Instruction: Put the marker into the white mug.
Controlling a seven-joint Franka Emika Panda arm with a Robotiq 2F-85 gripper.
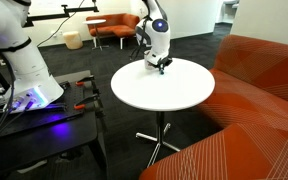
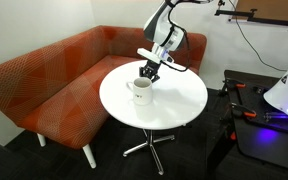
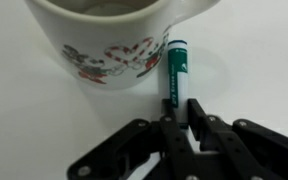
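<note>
Hand (image 3: 181, 118), bottom centre of wrist view: I read fingers closed down on near end of marker (image 3: 176, 70). Marker: teal, pointing up-frame, far tip just beside white mug (image 3: 104, 40), right of its print; contact I cannot tell. White mug: upper frame, red-green print, standing on white desk (image 3: 24, 110).

One marker (image 3: 176, 70), at twelve o'clock from the one gripper (image 3: 182, 112). One white mug (image 3: 114, 30), at ten o'clock from the marker. One round white table (image 2: 184, 105) in both exterior views. One orange-red sofa (image 2: 54, 85), at nine o'clock from the table.
</note>
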